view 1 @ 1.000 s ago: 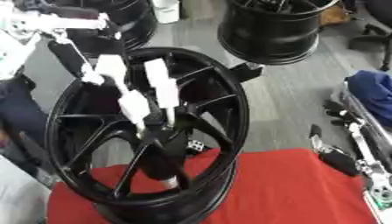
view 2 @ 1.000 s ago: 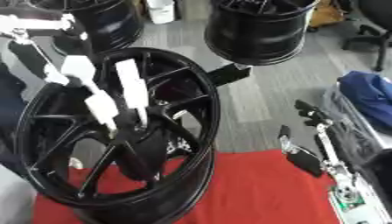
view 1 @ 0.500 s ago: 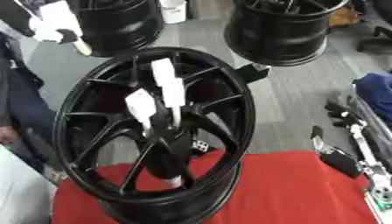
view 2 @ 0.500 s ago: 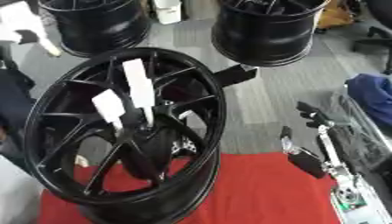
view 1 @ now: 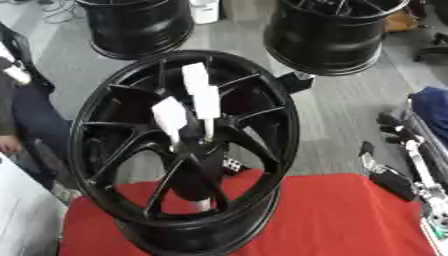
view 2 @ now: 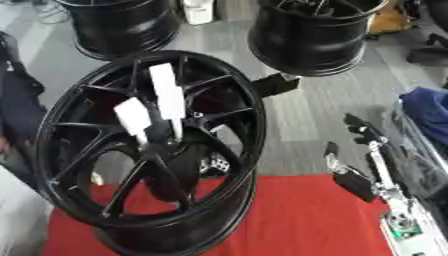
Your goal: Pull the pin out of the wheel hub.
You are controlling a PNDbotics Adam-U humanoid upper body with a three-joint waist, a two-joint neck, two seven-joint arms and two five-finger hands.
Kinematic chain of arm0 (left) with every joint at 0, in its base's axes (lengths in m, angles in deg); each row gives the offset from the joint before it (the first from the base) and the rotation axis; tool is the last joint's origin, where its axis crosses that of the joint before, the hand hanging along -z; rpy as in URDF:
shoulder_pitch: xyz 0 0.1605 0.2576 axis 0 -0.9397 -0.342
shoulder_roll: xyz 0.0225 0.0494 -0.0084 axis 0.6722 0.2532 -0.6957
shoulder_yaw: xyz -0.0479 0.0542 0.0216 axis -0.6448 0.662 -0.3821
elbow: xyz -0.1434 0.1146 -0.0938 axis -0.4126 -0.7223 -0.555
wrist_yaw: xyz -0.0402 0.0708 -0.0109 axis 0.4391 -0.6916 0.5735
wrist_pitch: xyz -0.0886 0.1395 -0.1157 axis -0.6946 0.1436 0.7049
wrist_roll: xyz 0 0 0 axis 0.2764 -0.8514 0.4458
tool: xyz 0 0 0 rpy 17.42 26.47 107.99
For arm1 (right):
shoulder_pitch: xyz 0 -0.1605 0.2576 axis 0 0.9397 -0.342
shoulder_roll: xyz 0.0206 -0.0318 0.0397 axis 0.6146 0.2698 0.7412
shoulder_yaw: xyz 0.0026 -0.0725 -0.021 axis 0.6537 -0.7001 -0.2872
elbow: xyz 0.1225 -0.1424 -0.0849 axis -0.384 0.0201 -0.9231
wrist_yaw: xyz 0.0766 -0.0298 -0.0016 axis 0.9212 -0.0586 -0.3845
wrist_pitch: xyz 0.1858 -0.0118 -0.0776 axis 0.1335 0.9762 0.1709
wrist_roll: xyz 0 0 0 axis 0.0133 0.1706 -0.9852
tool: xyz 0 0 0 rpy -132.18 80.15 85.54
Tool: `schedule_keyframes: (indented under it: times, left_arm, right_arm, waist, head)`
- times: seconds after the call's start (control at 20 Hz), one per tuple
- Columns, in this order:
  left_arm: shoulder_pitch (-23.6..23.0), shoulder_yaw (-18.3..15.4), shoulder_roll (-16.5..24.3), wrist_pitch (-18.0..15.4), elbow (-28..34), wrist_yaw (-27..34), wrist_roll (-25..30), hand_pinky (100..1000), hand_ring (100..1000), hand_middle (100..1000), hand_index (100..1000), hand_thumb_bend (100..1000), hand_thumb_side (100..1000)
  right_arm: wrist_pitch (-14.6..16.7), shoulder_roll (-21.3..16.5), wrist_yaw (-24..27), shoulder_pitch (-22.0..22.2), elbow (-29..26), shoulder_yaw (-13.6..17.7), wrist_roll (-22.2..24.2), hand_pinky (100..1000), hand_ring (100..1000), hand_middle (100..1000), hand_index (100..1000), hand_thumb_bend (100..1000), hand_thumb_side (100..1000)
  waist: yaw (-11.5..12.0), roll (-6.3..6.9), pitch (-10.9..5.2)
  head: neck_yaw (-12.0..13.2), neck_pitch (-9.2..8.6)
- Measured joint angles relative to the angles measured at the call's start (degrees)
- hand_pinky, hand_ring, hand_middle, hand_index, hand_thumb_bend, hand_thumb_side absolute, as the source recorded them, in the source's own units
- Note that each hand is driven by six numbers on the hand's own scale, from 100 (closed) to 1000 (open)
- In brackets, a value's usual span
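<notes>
Red cloth (view 1: 350,215) under black wheel hub (view 1: 184,150); no legible writing.

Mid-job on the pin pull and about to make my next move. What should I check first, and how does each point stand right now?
1. Wheel supported: it stands tilted on the red cloth. Ok.
2. Pin reachable: three white pieces stick out of the hub, nothing covering them. Ok.
3. Which white piece is the pin: cannot tell.
4. A robot hand on the pin: none touches it. Not ok.
5. Left robot hand located: not in view. Cannot tell.
6. Right robot hand clear of the wheel: at lower right, apart from it. Ok.
</notes>
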Motion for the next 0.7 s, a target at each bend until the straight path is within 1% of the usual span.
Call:
schedule_keyframes:
  times: [0.2,0.25,0.3,0.35,0.4,0.45,0.55,0.7]
  left_arm:
    - [-6.4,-1.3,-0.7,1.5,-2.9,-2.1,0.2,654,540,491,612,392,176]
    - [-7.6,-1.5,-1.3,1.8,-4.0,-2.6,0.2,677,606,567,683,463,231]
    - [-8.6,-1.8,-1.9,2.2,-5.2,-3.2,0.1,694,652,620,728,555,301]
    - [-9.5,-2.1,-2.7,2.7,-6.5,-3.9,-0.3,723,711,700,785,699,422]
    - [-10.4,-2.5,-3.6,3.3,-7.9,-4.5,-0.9,747,749,756,827,773,482]
    - [-11.2,-2.8,-4.5,3.9,-9.2,-5.1,-1.8,790,809,822,878,842,542]
    - [-12.9,-4.0,-6.8,5.3,-11.6,-6.0,-4.6,787,826,841,880,840,576]
    - [-15.2,-6.2,-10.3,7.2,-13.0,-6.2,-10.1,785,826,841,879,838,579]
  right_arm:
    - [-0.1,0.0,0.0,0.1,0.0,0.0,-0.1,784,855,852,951,100,460]
    - [-0.2,0.0,0.0,0.2,0.0,0.0,-0.2,784,855,852,951,100,461]
    - [-0.2,0.0,0.0,0.2,0.0,0.0,-0.2,784,855,852,951,100,463]
    - [-0.2,0.0,0.0,0.2,0.0,0.0,-0.2,784,855,852,951,100,463]
    - [-0.2,0.0,0.0,0.2,0.0,0.0,-0.2,784,855,852,951,100,464]
    - [-0.2,0.0,0.0,0.2,0.0,0.0,-0.2,784,856,852,951,100,464]
    - [-0.2,0.1,0.0,0.2,0.0,0.1,-0.2,785,856,852,951,100,465]
    - [-0.3,0.3,0.0,0.2,0.0,0.3,-0.3,785,856,852,951,100,465]
  waist:
    - [0.5,-0.33,0.01]
    - [0.5,-0.4,0.01]
    - [0.6,-0.47,0.01]
    - [0.6,-0.52,0.01]
    - [0.6,-0.59,0.01]
    - [0.7,-0.71,0.01]
    - [0.7,-1.0,0.03]
    - [0.7,-1.36,0.18]
  head:
    - [0.0,0.01]
    - [0.0,0.01]
    - [0.0,0.02]
    - [0.0,0.02]
    - [0.0,0.02]
    - [0.0,0.03]
    - [0.0,0.03]
    - [0.0,0.03]
